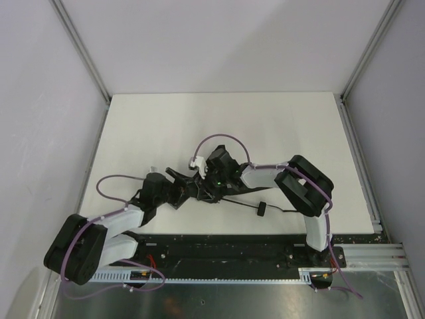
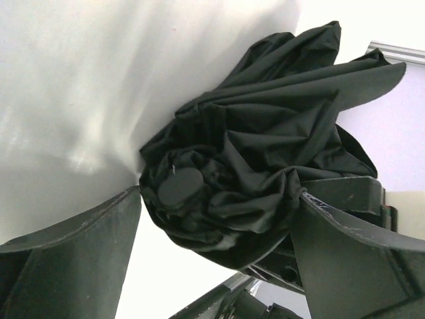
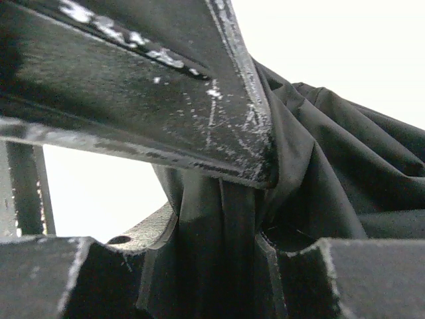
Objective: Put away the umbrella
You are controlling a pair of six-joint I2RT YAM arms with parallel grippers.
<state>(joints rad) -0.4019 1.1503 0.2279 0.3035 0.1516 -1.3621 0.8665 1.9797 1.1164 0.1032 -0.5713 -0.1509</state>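
On the white table [image 1: 279,126], nearer the arms' edge than the far edge, the umbrella [image 1: 198,189] is seen from the top view as a crumpled black bundle. The left gripper [image 1: 178,178] is placed against the umbrella's left side and the right gripper [image 1: 209,179] against its right side. How far the fingers stand apart cannot be told from this height. From the umbrella a thin dark strand is stretched rightward to a small black piece [image 1: 260,209] on the table.

In the left wrist view, the umbrella [image 2: 259,153] is shown as gathered matte fabric with a round black cap [image 2: 179,188] turned toward the camera. The left gripper [image 2: 219,194] is spread wide, and the bundle is set between its fingers [image 2: 73,262]. Folds are met by both fingertips, yet no squeeze is shown and nothing is gripped.

In the right wrist view, the right gripper [image 3: 260,209] is closed most of the way on the umbrella [image 3: 332,159]. A pleated fold of fabric is pinched between the left and right fingers at the bottom of the view. The rest of the cloth is spread away to the right of the fingers.
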